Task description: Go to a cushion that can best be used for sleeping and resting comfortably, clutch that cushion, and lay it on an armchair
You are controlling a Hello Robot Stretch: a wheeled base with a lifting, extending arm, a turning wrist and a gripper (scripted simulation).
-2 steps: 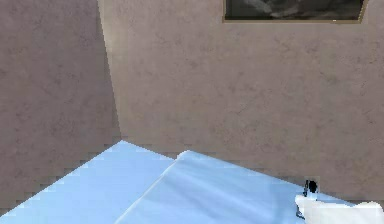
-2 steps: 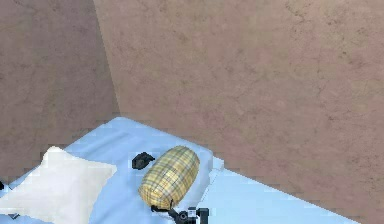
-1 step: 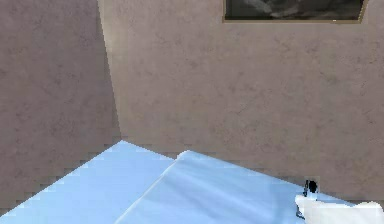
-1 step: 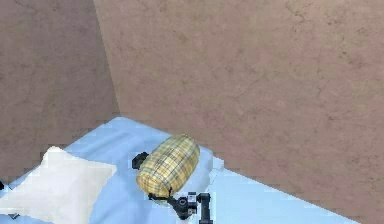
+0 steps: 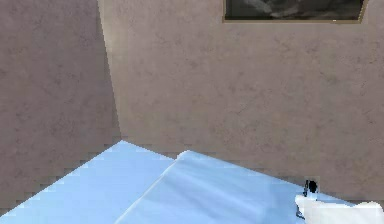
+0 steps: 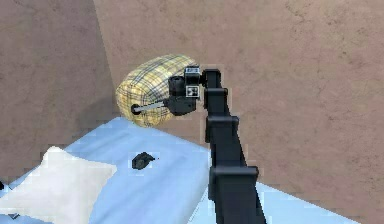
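A yellow plaid cushion (image 6: 150, 85) hangs at the far end of my gripper (image 6: 142, 104), in front of the brown wall and just above the far corner of the light blue bed (image 6: 170, 175). The gripper holds this cushion. The dark arm (image 6: 228, 160) rises from the bottom edge to it. A white pillow (image 6: 65, 182) lies flat on the bed at the arm side view's lower left, and its corner (image 5: 338, 212) shows at the forward view's lower right.
A small dark object (image 6: 142, 159) lies on the bed between pillow and arm, and another dark object (image 5: 310, 187) shows in the forward view. The bed (image 5: 150, 185) fills a corner of brown walls. A framed picture (image 5: 292, 9) hangs high on the wall ahead.
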